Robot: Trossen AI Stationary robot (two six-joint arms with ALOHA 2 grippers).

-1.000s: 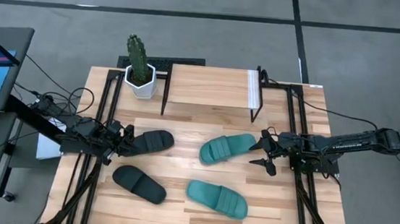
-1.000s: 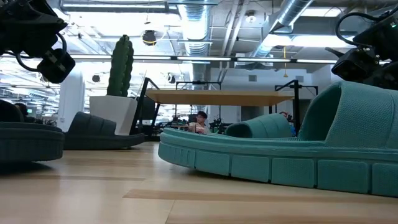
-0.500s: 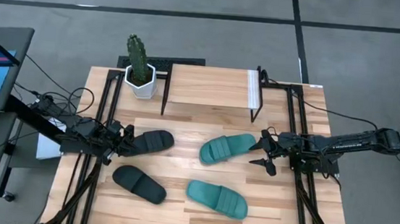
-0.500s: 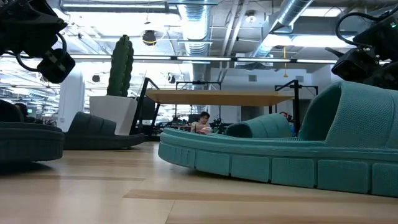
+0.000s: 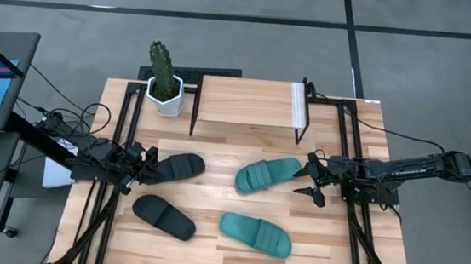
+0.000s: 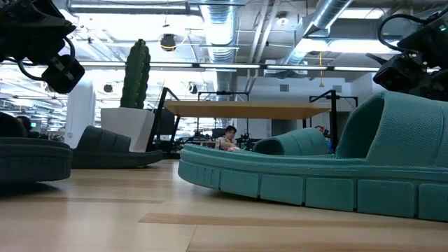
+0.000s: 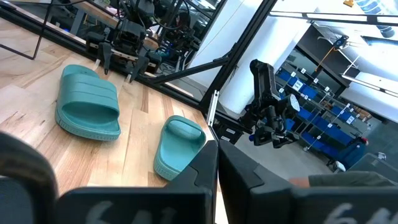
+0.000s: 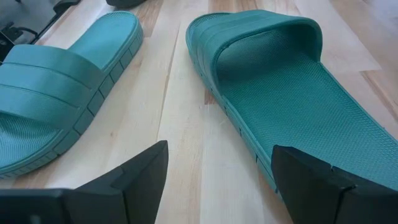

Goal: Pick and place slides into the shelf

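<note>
Lying just beside the open-fingered right gripper, a teal slide.

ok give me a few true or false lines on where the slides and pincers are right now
1. All four slides lie on the table, none in the shelf. True.
2. The right pincer is shut on a teal slide. False: it is open beside the far teal slide.
3. The left pincer is at the end of the far black slide. True.
4. A cactus stands on top of the shelf. False: its pot sits on the table beside the shelf.
5. The near teal slide and near black slide are stacked. False: they lie apart.
</note>
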